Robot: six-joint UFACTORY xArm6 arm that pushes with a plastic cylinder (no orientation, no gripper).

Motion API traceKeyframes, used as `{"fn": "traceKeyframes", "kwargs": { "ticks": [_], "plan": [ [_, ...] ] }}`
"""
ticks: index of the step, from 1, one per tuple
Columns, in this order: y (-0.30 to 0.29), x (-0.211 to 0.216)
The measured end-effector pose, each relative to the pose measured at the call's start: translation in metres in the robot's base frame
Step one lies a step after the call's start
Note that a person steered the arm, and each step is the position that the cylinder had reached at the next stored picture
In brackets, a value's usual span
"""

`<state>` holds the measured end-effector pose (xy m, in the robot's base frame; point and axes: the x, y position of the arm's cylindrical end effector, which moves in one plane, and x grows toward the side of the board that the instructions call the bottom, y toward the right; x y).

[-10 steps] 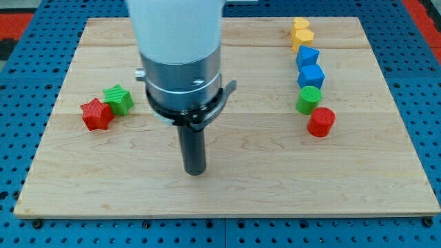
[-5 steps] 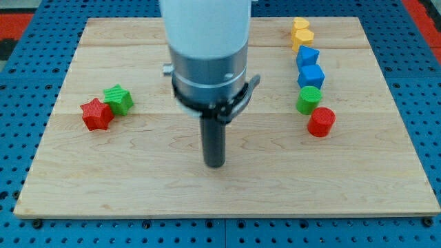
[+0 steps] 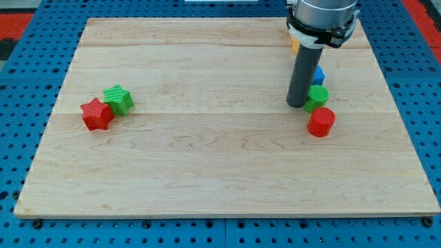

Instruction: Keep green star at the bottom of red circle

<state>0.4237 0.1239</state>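
Green star [image 3: 118,98] sits left on the table [image 3: 207,158], touching red star [image 3: 96,114]; no long axis, heading unclear. Red circle [image 3: 321,122] far right. My tip [image 3: 296,105] beside green circle [image 3: 316,98]. No jaws here.

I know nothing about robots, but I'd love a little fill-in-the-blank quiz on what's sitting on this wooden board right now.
1. The green star touches a red ____ at the view's left.
2. My tip stands just to the view's ____ of the green cylinder.
3. The red cylinder lies toward the view's ____ from the green cylinder.
4. The rod partly hides a ____ block behind it.

Missing words: star; left; bottom; blue
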Motion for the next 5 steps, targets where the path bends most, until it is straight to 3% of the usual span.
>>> {"fn": "traceKeyframes", "kwargs": {
  "ticks": [1,3,4,5],
  "plan": [
    [-0.037,0.002],
    [-0.160,0.092],
    [-0.249,0.106],
    [-0.332,0.051]
  ]
}}
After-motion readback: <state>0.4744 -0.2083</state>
